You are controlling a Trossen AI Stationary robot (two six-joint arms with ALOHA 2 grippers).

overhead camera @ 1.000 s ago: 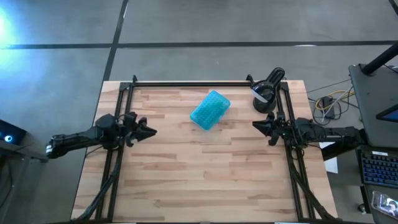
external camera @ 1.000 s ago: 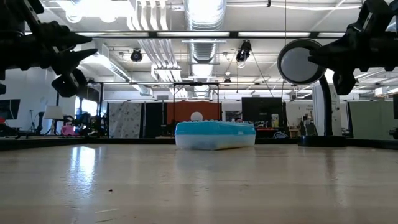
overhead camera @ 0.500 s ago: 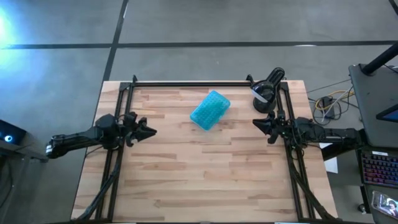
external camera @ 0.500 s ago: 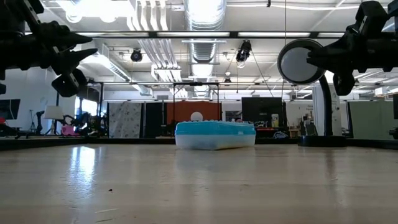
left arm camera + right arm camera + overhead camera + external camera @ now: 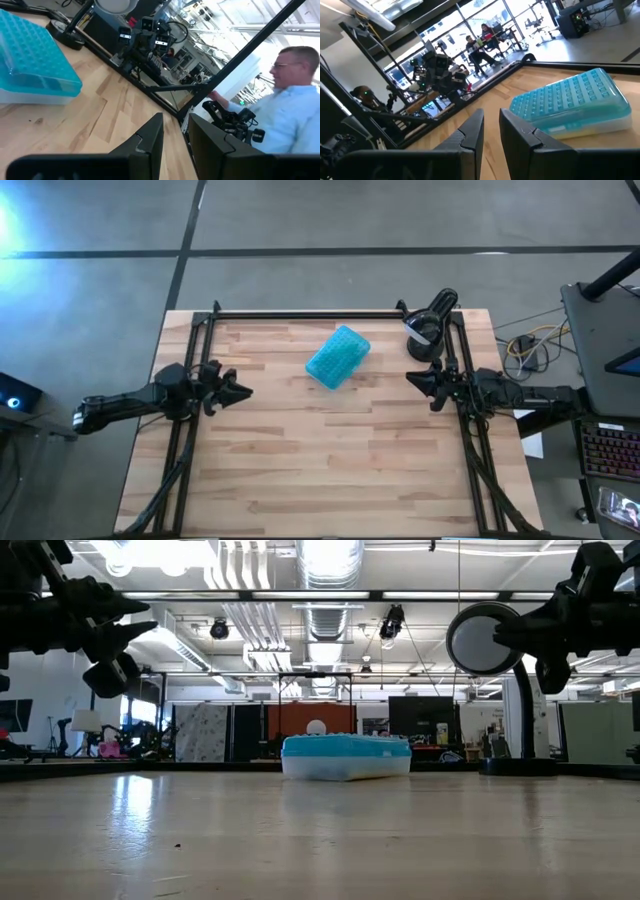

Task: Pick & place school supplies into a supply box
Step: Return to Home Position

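The supply box (image 5: 338, 356) lies shut on the wooden surface (image 5: 330, 460), toward the back and near the middle, turned at an angle to the edges. Its bumpy turquoise half faces up and the clear half rests underneath. In the low view it sits flat on the surface. The supplies cannot be made out through its walls.

The left gripper (image 5: 240, 391) hangs over the left side of the surface, pointing inward toward the middle. It is released, its 2 fingers (image 5: 150, 137) parted by a narrow gap. The right gripper (image 5: 412, 378) hangs over the right side, pointing inward to face the left one. It too is released, with a slightly narrower gap between its 2 fingers (image 5: 472, 132). Both are raised off the surface and well apart from the box, which sits between them and farther back.

A black round device (image 5: 425, 332) stands at the back right corner, just behind the right gripper. Beyond the surface, the left wrist view shows a person (image 5: 290, 115) in a light blue shirt.
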